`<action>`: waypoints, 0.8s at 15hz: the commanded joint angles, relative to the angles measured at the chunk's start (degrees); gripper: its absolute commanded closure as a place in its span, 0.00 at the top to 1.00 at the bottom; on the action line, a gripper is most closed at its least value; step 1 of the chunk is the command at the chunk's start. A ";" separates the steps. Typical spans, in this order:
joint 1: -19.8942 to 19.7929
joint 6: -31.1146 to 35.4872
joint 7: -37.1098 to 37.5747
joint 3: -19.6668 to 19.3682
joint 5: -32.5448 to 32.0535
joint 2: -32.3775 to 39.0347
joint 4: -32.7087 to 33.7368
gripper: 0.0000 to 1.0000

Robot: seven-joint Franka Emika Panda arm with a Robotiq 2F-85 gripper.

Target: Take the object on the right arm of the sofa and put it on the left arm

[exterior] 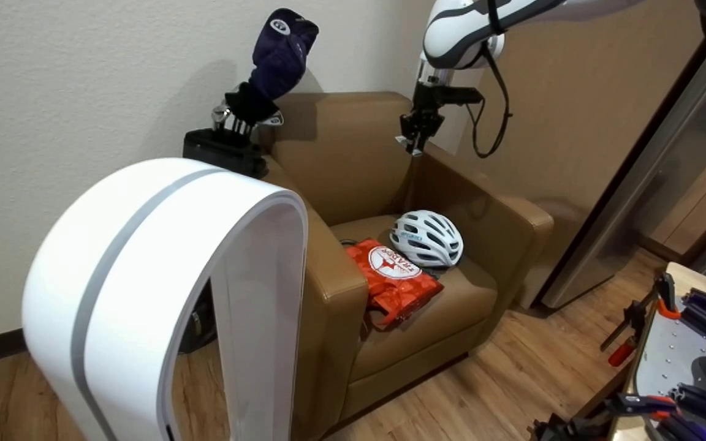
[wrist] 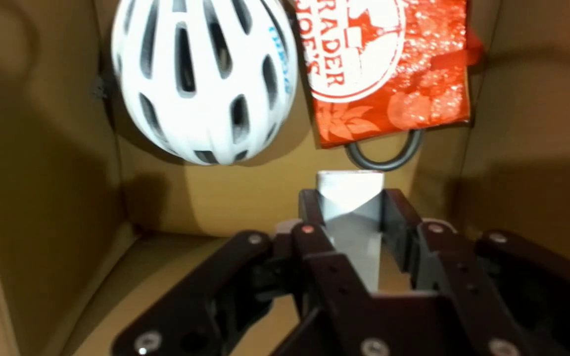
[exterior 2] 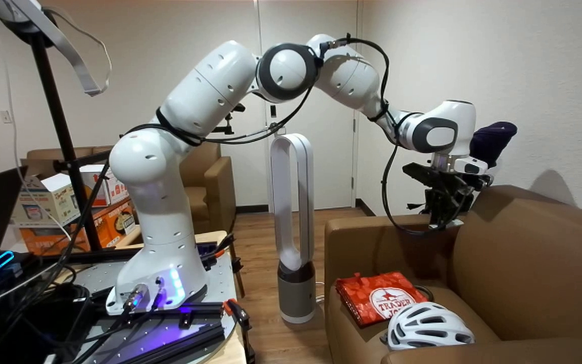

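Beyond the edge of the desk, the claw is gripping the small pale object, which is hanging in the air above the sofa, so the pick-up is looking done, while crossing over, lowering and letting go are seemingly remaining.

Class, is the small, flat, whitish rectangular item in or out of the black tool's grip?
In: the wrist view shows the whitish item pinched in the tool, a finger against each side.

Gripper holds pale object above sofa
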 commanded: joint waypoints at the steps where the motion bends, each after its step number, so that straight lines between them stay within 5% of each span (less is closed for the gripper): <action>1: -5.01 1.41 -8.18 -1.03 -1.74 -8.03 -11.81 0.10; 4: -10.26 4.26 -14.32 -1.57 -0.42 -9.86 -15.01 0.10; 5: -8.35 1.46 -10.25 -1.80 -1.02 -6.44 -10.03 0.10; 6: -9.55 1.57 -10.97 -1.92 -0.92 -6.89 -10.58 0.35; 8: -9.82 1.56 -10.99 -1.84 -0.87 -6.76 -10.52 0.35; 9: -9.32 1.57 -10.91 -1.69 -0.90 -6.70 -10.52 0.10; 12: -11.42 -0.70 -11.66 -3.13 -1.00 -4.31 -7.16 0.10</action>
